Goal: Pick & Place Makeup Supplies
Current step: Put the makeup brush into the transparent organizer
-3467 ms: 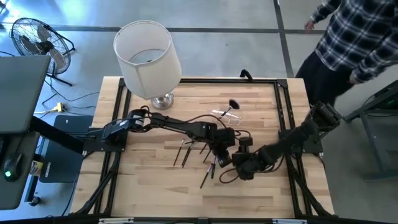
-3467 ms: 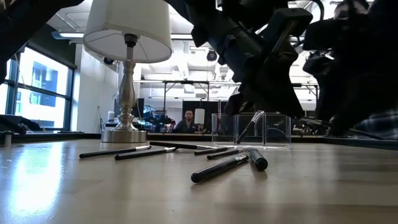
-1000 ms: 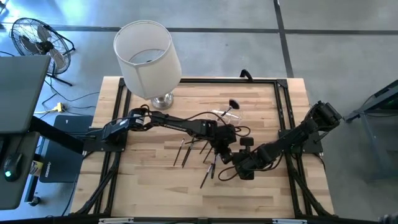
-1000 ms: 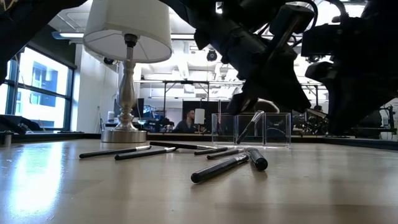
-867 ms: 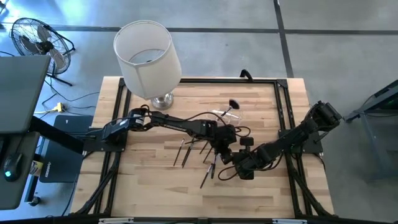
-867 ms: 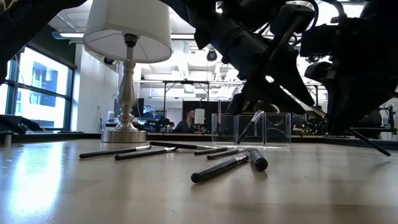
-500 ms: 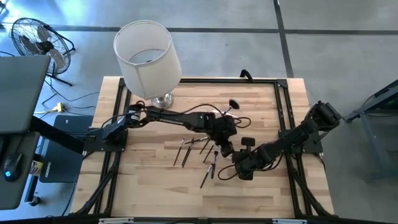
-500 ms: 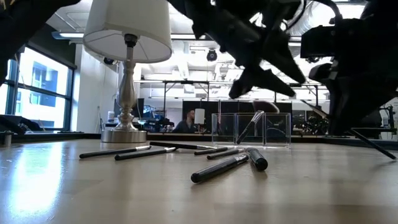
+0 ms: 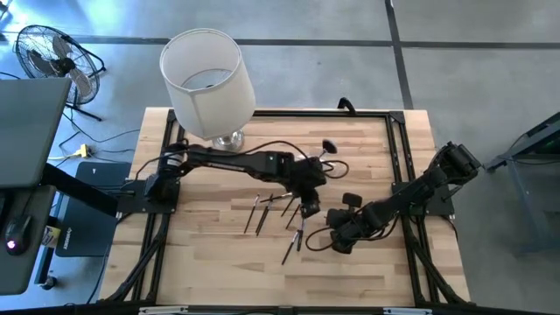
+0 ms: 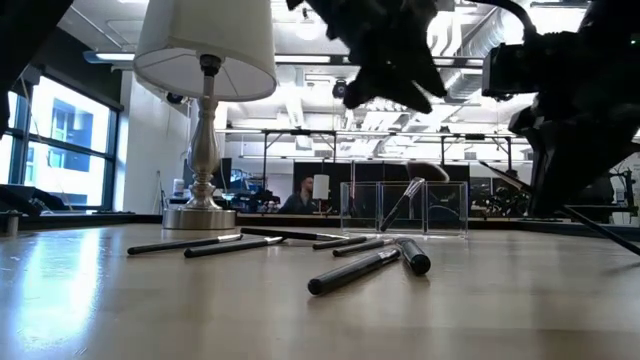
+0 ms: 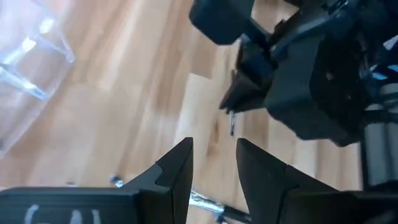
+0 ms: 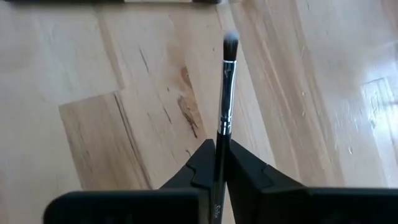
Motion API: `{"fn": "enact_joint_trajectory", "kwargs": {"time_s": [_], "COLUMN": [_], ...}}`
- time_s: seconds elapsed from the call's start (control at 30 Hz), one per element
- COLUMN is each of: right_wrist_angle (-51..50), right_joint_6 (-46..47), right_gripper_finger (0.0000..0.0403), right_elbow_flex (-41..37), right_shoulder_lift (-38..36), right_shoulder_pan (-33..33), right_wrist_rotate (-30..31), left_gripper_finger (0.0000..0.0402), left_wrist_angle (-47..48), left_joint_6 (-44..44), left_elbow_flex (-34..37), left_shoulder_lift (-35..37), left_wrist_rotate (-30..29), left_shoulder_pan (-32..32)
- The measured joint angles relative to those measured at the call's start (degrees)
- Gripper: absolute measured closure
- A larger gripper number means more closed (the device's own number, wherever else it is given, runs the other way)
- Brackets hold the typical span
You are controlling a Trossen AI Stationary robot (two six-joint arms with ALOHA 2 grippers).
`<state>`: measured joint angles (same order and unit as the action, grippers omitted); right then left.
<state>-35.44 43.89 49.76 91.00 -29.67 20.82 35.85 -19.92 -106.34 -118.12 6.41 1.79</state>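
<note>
Several thin dark makeup supplies point(image 9: 262, 212) lie flat on the wooden table point(image 9: 210, 262), at its middle; the low view shows them too point(image 10: 355, 270). My right gripper point(image 12: 221, 158) is just right of them point(image 9: 337, 239), shut on a slim silver-ferruled brush point(image 12: 225, 93). My left gripper point(image 11: 214, 158) hangs open above the table's middle point(image 9: 308, 206), just beyond the right gripper, with nothing between its fingers. At the far side a clear holder point(image 9: 317, 159) has one brush leaning in it. My right gripper pinches the brush's dark handle point(image 12: 220, 138) between its two fingers. The brush lies across the fingers, its bristle end point(image 12: 230, 42) sticking out to one side. The fingers slant steeply down from the table's right. Whether the bristles touch the wood, I cannot tell.
A lamp with a white shade point(image 9: 207, 74) stands at the table's far left corner. Black rails point(image 9: 162, 236) run along the table's left and right sides. Bare wood lies along the near edge point(image 9: 262, 284).
My left gripper has opened and let go of the brush, then risen and drawn back toward the table's far edge, away from my right gripper. The brush stays in my right gripper, which has kept its place.
</note>
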Motion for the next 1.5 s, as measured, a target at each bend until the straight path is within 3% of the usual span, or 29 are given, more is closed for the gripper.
{"fn": "enact_joint_trajectory", "kwargs": {"time_s": [0.13,0.33,0.43,0.57,0.67,0.87,1.03,1.17,1.5], "right_wrist_angle": [0.45,1.3,1.77,2.33,2.75,4.29,6.9,7.79,8.77], "right_joint_6": [1.81,6.35,7.76,10.9,14.49,18.22,17.78,17.79,17.19], "right_gripper_finger": [0.0392,0.0369,0.0381,0.0392,0.0378,0.0383,0.0388,0.0371,0.0386], "right_elbow_flex": [0.0,0.0,0.0,0.0,0.0,0.0,0.0,0.0,0.0], "right_shoulder_lift": [0.0,0.0,0.0,0.0,0.0,0.0,0.0,0.0,0.0], "right_shoulder_pan": [0.0,0.02,0.17,0.77,0.92,1.47,2.33,3.27,4.31], "right_wrist_rotate": [0.24,2.38,3.56,5.28,7.64,10.63,11.31,11.91,11.31], "left_gripper_finger": [0.0282,0.0282,0.0282,0.0282,0.0282,0.0282,0.0282,0.0282,0.0282], "left_wrist_angle": [3.77,8.08,7.62,4.58,2.68,-12.31,-21.56,-23.01,-24.19], "left_joint_6": [2.75,7.07,9.11,10.69,10.66,7.52,5.16,5.07,5.07], "left_elbow_flex": [0.2,0.39,1.22,8.35,16.95,35.52,46.51,50.04,50.01], "left_shoulder_lift": [2.45,3.37,5.36,10.92,17.3,29.39,36.99,39.71,39.71], "left_wrist_rotate": [-3.73,-7.8,-10.3,-10.49,-10.67,-11.48,-11.54,-12.07,-12.59], "left_shoulder_pan": [0.82,1.67,1.81,1.61,1.55,1.6,1.59,1.59,1.59]}}
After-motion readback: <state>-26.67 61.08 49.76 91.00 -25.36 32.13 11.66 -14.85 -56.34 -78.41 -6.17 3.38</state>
